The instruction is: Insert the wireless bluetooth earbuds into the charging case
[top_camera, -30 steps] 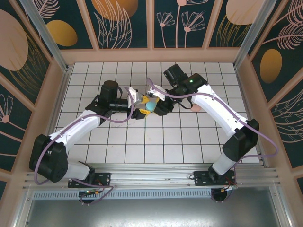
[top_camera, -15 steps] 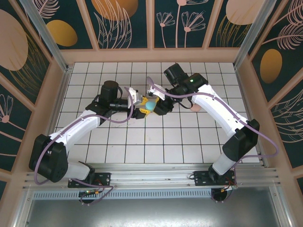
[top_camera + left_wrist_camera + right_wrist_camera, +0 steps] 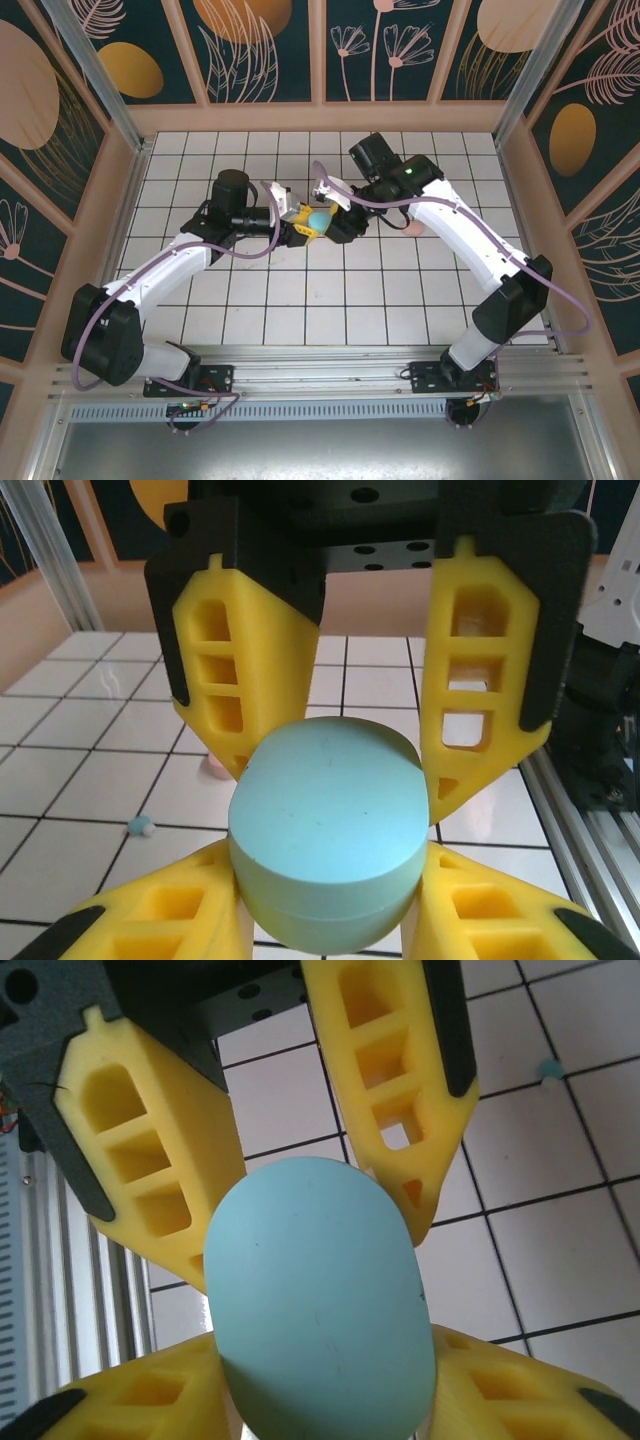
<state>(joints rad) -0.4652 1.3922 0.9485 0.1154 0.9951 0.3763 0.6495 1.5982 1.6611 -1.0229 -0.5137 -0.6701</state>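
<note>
Teal case (image 3: 330, 830), smooth hard plastic, looks closed; left hand (image 3: 330, 905) and right hand (image 3: 320, 1390) both clamp it over the worktop (image 3: 80, 780). One teal bud (image 3: 140, 827) lies loose there. I judge it light, slippery: pinch its sides.

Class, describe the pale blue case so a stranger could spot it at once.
Start at the white tiled table, where the two arms meet mid-table. The left gripper and right gripper both clamp a pale blue egg-shaped case. Far bigger than the tiny blue earbud loose on the tiles, it alone is held.
</note>
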